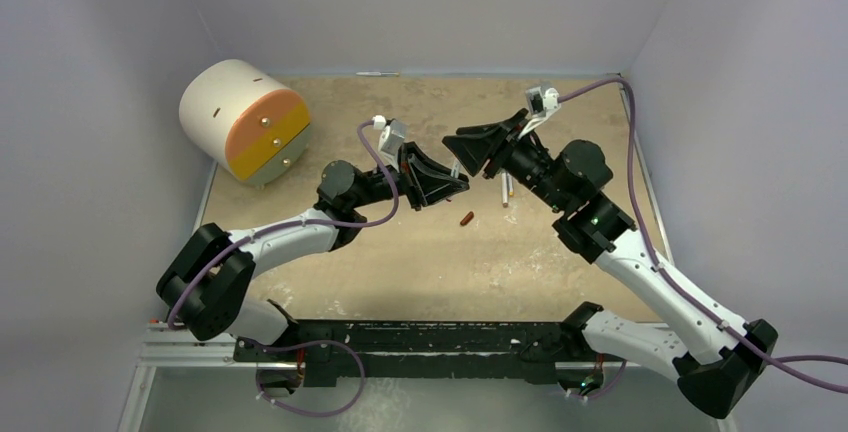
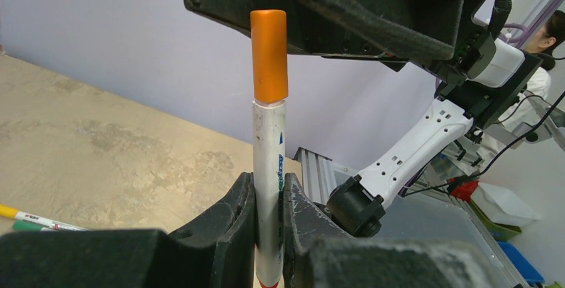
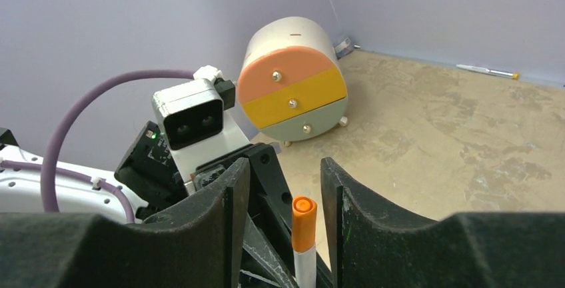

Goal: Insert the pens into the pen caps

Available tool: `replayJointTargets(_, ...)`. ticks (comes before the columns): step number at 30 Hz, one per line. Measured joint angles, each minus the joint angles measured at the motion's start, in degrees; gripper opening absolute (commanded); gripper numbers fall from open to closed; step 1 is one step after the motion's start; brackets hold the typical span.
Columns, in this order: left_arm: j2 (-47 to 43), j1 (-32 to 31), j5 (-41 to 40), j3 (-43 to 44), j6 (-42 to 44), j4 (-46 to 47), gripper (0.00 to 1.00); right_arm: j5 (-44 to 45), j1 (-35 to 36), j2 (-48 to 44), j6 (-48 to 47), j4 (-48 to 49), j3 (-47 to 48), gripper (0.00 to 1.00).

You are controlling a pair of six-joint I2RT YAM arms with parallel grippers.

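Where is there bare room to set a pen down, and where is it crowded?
Free: the near strip between black rail and brown cap; the back patch between round drawer box and wall-side pen. Crowded: the centre, where both jaws meet at the orange-capped pen, loose pens beside.

Four pens (image 2: 269, 168) (image 2: 40, 220) (image 2: 18, 226) (image 3: 486, 71), one orange cap (image 2: 269, 55), one loose dark cap (image 1: 467, 218), one round drawer unit (image 1: 245, 122), two robot arms (image 1: 290, 237) (image 1: 640, 272).
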Motion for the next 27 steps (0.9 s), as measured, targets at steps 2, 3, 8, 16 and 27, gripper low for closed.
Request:
replayJointTargets(2,-0.02,0.00,0.00,0.00,0.00,0.02,0.00,-0.04,0.00,0.26,-0.04,-0.28,-0.02,0.40)
replayJointTargets(3,-0.02,0.00,0.00,0.00,0.00,0.02,0.00,-0.13,0.00,0.33,-0.07,-0.37,0.00,0.39)
replayJointTargets(8,0.00,0.00,0.00,0.00,0.00,0.02,0.00,-0.15,0.00,0.37,-0.04,-0.39,0.00,0.28)
replayJointTargets(16,0.22,0.00,0.04,0.00,-0.09,0.33,0.00,0.02,-0.04,0.37,-0.04,-0.57,-0.02,0.32)
replayJointTargets(27,0.55,0.00,-0.07,0.00,-1.36,1.49,0.00,0.02,-0.04,0.37,-0.37,-0.81,-0.13,0.34)
